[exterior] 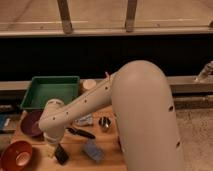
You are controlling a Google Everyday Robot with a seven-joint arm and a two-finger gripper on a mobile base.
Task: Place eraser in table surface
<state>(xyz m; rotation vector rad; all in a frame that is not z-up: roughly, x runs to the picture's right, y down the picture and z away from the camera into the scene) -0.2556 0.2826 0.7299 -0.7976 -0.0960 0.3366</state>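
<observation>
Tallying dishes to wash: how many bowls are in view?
2. An orange bowl at the table's near-left corner; a purple bowl behind it, in front of the green tray. The gripper is beside the orange bowl. The arm may hide more.

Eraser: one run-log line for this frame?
gripper: open, low over table surface | eraser: lying on table surface beside gripper, apparently not gripped | task: placement not done yet
</observation>
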